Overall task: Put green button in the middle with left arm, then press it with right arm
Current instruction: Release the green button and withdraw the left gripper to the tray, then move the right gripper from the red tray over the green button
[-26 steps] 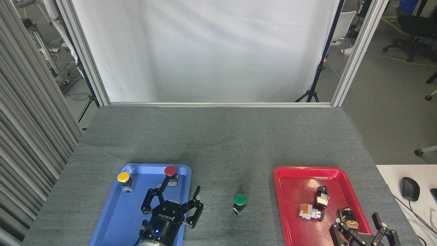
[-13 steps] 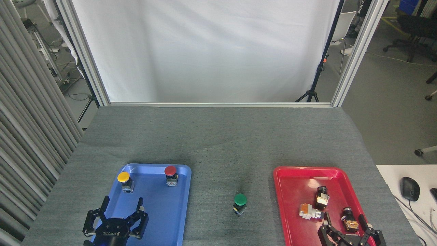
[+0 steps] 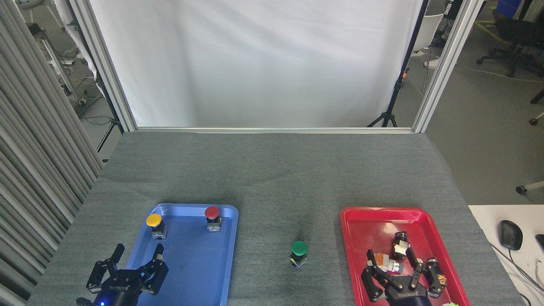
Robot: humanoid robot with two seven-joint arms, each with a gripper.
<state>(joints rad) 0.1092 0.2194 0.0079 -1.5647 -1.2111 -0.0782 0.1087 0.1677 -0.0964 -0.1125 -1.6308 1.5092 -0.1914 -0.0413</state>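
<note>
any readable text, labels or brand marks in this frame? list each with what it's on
"ROBOTIQ": white lettering on the body of the left end effector, seen upside down and small.
"ROBOTIQ": white lettering on the body of the right end effector, also upside down and small.
White print on dark clothing at the top right edge: cut off, too partial to read.
No readable marks on the green button, the trays or the other buttons.

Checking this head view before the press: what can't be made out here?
- Small parts in the red tray: partly hidden behind the right gripper.
- Both arms: cut off by the bottom edge; left gripper shows only its head.
- Green button body detail: too small.
</note>
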